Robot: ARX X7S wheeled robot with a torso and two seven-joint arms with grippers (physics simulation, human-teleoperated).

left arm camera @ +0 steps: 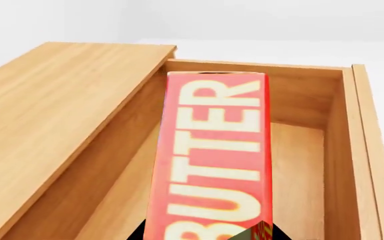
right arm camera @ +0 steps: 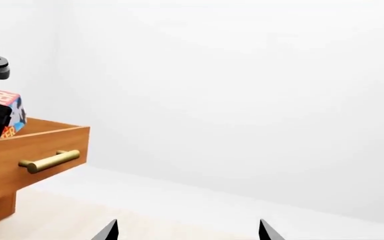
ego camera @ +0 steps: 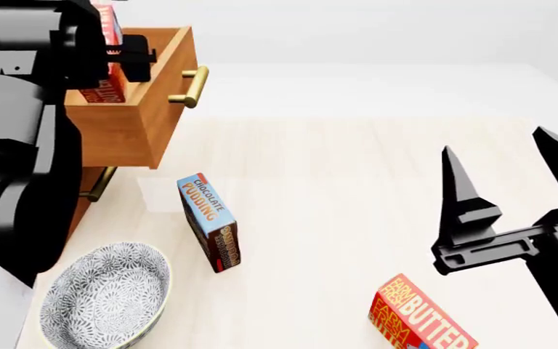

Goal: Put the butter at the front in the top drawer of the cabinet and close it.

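The butter (left arm camera: pixel 212 150), a red carton with pale lettering, hangs upright in my left gripper (left arm camera: pixel 205 236), which is shut on it. It is over the open top drawer (left arm camera: pixel 299 170) of the cabinet (left arm camera: pixel 52 115). From the head, the butter (ego camera: pixel 110 26) and left gripper (ego camera: pixel 114 58) are above the pulled-out top drawer (ego camera: pixel 158 109), whose brass handle (ego camera: pixel 194 86) faces right. My right gripper (ego camera: pixel 495 144) is open and empty above the table; its tips frame bare tabletop in the right wrist view (right arm camera: pixel 188 231), where the top drawer (right arm camera: pixel 38 145) and butter (right arm camera: pixel 2 107) show far left.
A second, like red butter carton (ego camera: pixel 420 316) lies at the table's near edge under my right arm. A blue-and-brown chocolate pudding box (ego camera: pixel 211 222) stands mid-table. A patterned bowl (ego camera: pixel 104 298) sits near left. A lower drawer handle (ego camera: pixel 98 185) shows under the open drawer.
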